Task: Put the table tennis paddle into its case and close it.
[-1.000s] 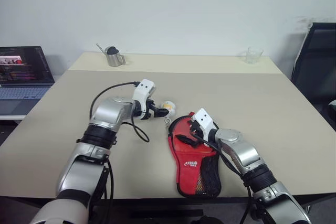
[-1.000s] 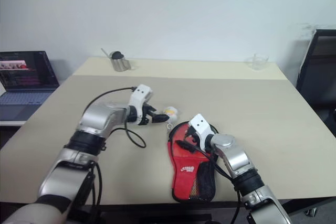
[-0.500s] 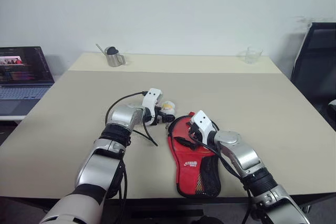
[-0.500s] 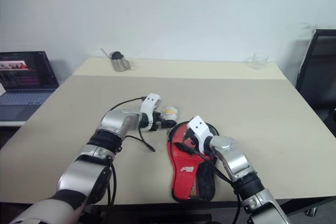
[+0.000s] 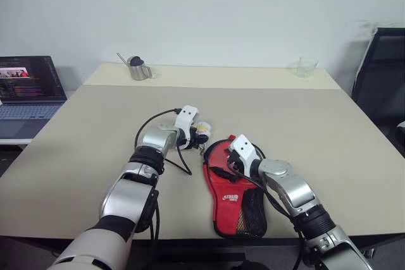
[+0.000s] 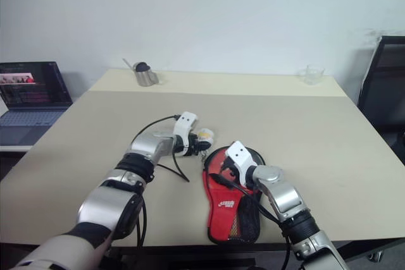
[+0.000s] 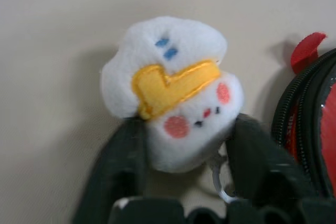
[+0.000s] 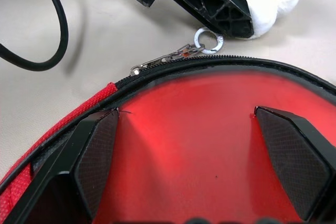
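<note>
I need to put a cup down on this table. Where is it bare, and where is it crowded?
Bare: the wide stretch between the glass and the case, and between the metal pitcher and the left gripper. Crowded: mid-front, where both grippers, plush keychain and case meet.

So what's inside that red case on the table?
Through the case's open zipper shows the red face of the table tennis paddle. Its handle is covered by fabric and cannot be seen.

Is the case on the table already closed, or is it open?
Open: the case shows its zipper teeth parted around the paddle's red face.
</note>
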### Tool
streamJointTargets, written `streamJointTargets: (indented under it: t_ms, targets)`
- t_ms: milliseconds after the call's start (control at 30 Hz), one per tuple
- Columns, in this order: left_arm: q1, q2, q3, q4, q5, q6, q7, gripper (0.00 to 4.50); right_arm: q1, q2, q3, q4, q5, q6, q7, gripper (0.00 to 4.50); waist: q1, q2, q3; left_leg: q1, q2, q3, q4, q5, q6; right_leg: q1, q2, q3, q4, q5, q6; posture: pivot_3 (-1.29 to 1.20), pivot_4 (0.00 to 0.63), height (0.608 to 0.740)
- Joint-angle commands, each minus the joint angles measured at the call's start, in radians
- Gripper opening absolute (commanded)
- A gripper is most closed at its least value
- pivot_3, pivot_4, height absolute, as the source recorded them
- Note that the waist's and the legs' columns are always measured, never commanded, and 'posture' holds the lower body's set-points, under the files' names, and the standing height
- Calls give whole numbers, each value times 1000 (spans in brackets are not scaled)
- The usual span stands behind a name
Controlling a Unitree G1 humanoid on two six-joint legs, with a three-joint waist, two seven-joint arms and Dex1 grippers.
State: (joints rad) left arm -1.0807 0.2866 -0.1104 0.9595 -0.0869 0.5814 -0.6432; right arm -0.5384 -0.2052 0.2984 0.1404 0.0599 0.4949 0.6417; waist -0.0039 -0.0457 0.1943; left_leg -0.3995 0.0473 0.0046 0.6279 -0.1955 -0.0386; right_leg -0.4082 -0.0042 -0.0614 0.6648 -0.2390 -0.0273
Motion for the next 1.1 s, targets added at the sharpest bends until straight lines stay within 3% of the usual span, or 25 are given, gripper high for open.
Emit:
streamJointTargets:
  t_ms: [33, 100, 167, 733, 1100]
  targets:
    - [-22, -13, 10, 8, 13, -9, 2, 798, 22, 3, 44, 35, -15, 28, 21, 4500, 0, 0, 0, 0, 0, 0, 0, 0, 0, 0, 0, 0, 0, 0, 0, 0, 150, 740]
    - [-24, -16, 13, 9, 18, -13, 9, 244, 19, 3, 45, 40, -16, 26, 25, 4500, 0, 0, 0, 0, 0, 0, 0, 0, 0, 0, 0, 0, 0, 0, 0, 0, 150, 740]
    - [-30, -28, 45, 15, -3, -10, 19, 7, 16, 5, 46, 43, -14, 43, 30, 4500, 0, 0, 0, 0, 0, 0, 0, 0, 0, 0, 0, 0, 0, 0, 0, 0, 150, 740]
    - [-277, -144, 31, 328, 146, -296, 175, 7, 48, -32, 71, -32, -7, 102, 82, 4500, -1, 0, 0, -1, 0, 0, -2, 0, 0, 0, 0, -1, -3, 0, 0, 0, 150, 740]
    - [-293, -224, -18, 387, 275, -379, 257, 7, 46, -66, 78, -88, 0, 137, 110, 4500, -1, 0, 0, -2, -1, 0, -3, 0, -1, -1, 0, -2, -4, 0, 0, 0, 150, 740]
